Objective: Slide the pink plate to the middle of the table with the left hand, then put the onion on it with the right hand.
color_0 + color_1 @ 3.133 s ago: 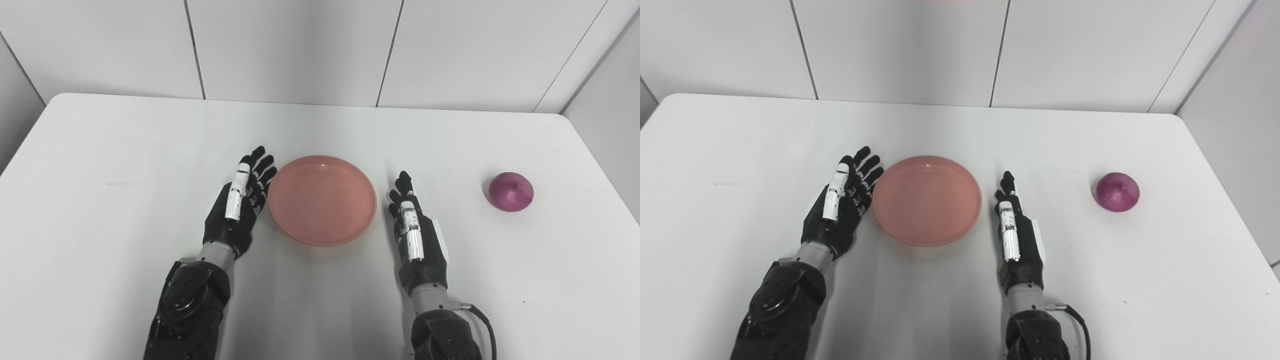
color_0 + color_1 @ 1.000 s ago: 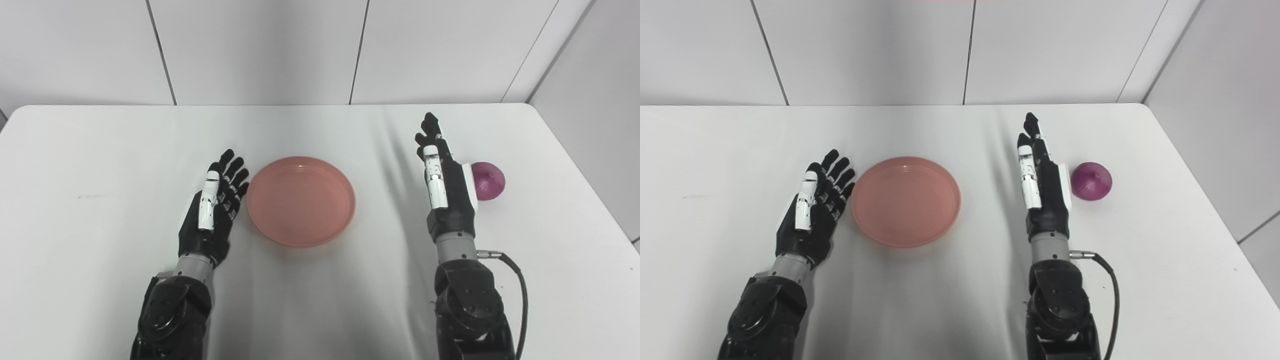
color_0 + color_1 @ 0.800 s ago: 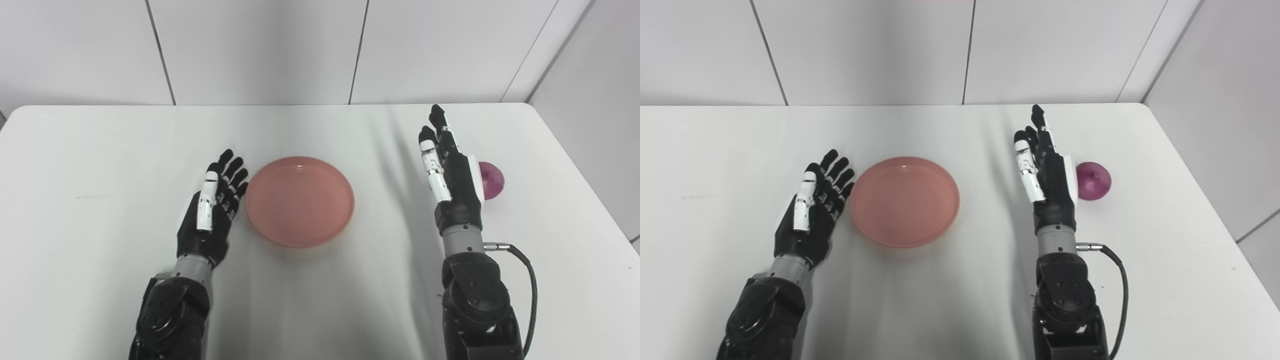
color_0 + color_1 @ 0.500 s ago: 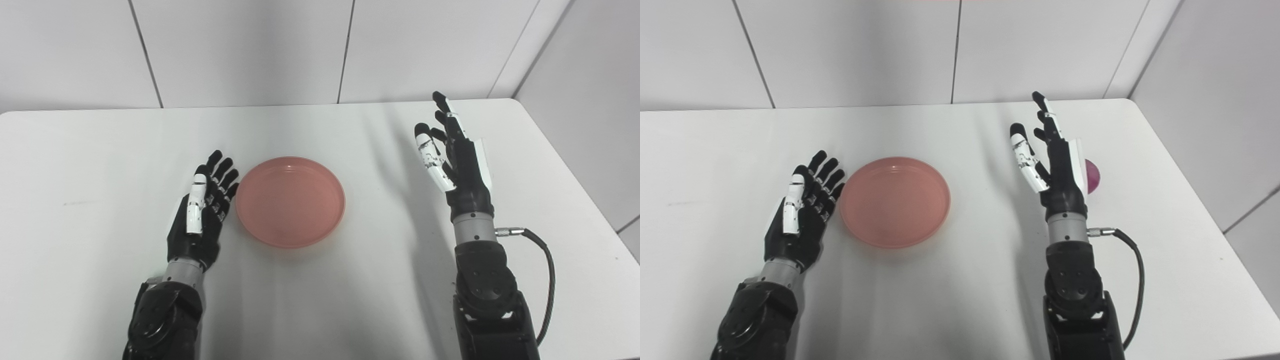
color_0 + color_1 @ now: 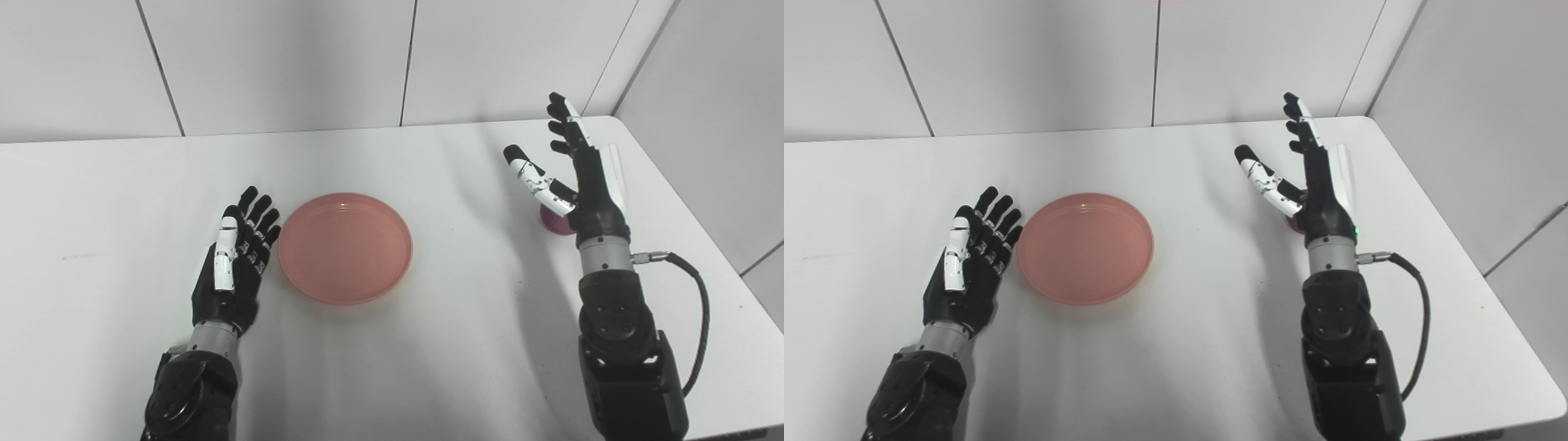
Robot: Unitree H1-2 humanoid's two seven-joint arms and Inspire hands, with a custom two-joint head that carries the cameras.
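Note:
The pink plate [image 5: 345, 246] lies flat near the middle of the white table [image 5: 429, 343]. My left hand [image 5: 234, 263] rests open beside the plate's left rim, fingers stretched forward. My right hand [image 5: 579, 177] is raised above the table's right side, open, thumb spread toward the left. The purple onion [image 5: 553, 222] sits on the table behind that hand, and only a small part of it shows below the palm. In the right eye view the onion [image 5: 1293, 223] is almost wholly hidden by the right hand [image 5: 1314, 184].
A wall [image 5: 704, 122] stands close along the table's right edge, and white wall panels run behind the far edge. A black cable [image 5: 695, 331] loops from my right wrist over the table's right part.
My right hand has risen and moved right and farther out, over the onion, with its thumb spreading wide. The camera has turned right. My left hand and the plate have stayed put.

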